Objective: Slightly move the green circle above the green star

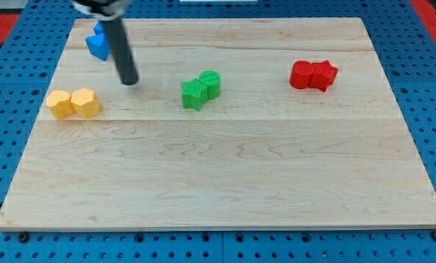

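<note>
The green circle (212, 82) and the green star (193, 93) touch each other near the board's upper middle; the circle is up and to the right of the star. My tip (130, 80) rests on the board to the left of the green pair, about a block and a half away from the star. The rod rises from it toward the view's top left.
A blue block (97, 44) sits at the top left, partly behind the rod. Two yellow blocks (73, 103) touch each other at the left. Two red blocks (313, 75) touch at the upper right. The wooden board (218, 183) lies on a blue pegboard.
</note>
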### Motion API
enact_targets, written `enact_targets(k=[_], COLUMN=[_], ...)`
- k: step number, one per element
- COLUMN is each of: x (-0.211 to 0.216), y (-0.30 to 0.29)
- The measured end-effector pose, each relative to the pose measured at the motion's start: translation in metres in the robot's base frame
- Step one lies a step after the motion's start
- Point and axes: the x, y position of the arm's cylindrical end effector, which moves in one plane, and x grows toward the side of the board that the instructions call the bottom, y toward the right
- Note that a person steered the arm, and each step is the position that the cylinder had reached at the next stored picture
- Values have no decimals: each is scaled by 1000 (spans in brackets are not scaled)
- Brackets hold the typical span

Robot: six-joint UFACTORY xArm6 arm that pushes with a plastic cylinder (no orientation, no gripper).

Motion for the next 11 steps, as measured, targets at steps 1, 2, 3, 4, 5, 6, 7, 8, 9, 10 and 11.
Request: enact_targets(k=[1, 2, 3, 4, 5, 6, 7, 8, 9, 10, 11], x=[12, 42, 52, 77, 23, 11, 30, 11, 8, 11, 11], y=[49, 75, 98, 54, 50, 66, 66, 97, 101, 61, 38])
